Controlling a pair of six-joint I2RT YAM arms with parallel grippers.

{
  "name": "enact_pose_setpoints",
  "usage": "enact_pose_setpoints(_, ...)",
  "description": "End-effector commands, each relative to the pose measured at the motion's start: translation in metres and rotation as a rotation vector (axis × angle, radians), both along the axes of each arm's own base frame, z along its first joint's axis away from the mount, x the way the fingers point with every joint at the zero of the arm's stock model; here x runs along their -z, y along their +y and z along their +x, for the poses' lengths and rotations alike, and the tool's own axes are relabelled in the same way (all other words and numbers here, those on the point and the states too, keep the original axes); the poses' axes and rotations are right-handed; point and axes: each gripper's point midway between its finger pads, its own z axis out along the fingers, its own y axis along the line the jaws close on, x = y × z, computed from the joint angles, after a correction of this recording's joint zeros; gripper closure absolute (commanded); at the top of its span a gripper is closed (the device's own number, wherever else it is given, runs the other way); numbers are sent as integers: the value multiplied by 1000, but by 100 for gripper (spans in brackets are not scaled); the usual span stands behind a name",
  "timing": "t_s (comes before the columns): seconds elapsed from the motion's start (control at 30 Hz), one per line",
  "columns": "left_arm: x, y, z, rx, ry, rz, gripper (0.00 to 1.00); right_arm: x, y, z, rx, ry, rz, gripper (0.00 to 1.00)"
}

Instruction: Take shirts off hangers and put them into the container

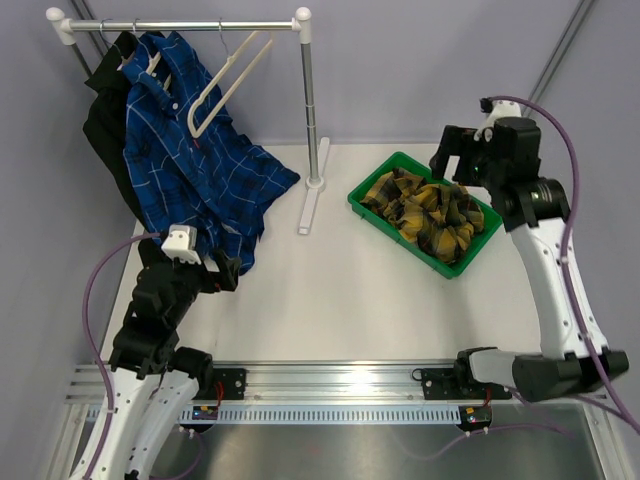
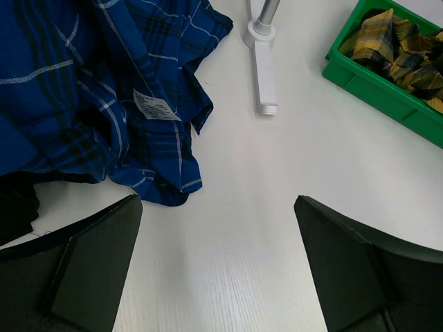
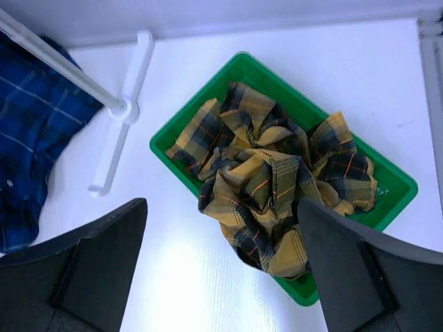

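The yellow-and-grey plaid shirt (image 1: 425,210) lies crumpled in the green container (image 1: 372,177), one fold drooping over its near rim. In the right wrist view the shirt (image 3: 270,180) and the container (image 3: 197,97) sit below my right gripper (image 3: 221,228), which is open, empty and clear of the cloth. The blue shirt (image 1: 190,170) hangs on a white hanger (image 1: 150,65), its hem resting on the table. A black shirt (image 1: 105,130) hangs behind it. One hanger (image 1: 225,85) hangs bare. My left gripper (image 1: 222,272) is open and empty beside the blue hem (image 2: 90,90).
The metal rail (image 1: 180,25) with white caps stands at the back left, its post and white foot (image 1: 310,205) between the blue shirt and the container. In the left wrist view the foot (image 2: 264,69) lies ahead, with the container (image 2: 387,90) to its right.
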Motion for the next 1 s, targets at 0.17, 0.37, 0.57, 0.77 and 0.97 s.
enact_pose_setpoints(0.17, -18, 9, 0, -54, -73, -20, 1, -62, -28, -81, 119, -317, 71, 1)
enact_pose_setpoints(0.37, -32, 16, -5, -89, -96, -28, 1, -70, -52, -148, 206, -460, 120, 1)
enact_pose_setpoints(0.57, -48, 23, -18, -111, -111, -40, 1, -67, -62, -195, 229, -551, 168, 0)
enact_pose_setpoints(0.77, -61, 32, -35, -137, -164, -46, 1, -49, -70, -222, 237, -539, 140, 0)
enact_pose_setpoints(0.97, -74, 39, -46, -155, -210, -58, 1, -27, -72, -239, 227, -528, 115, 0)
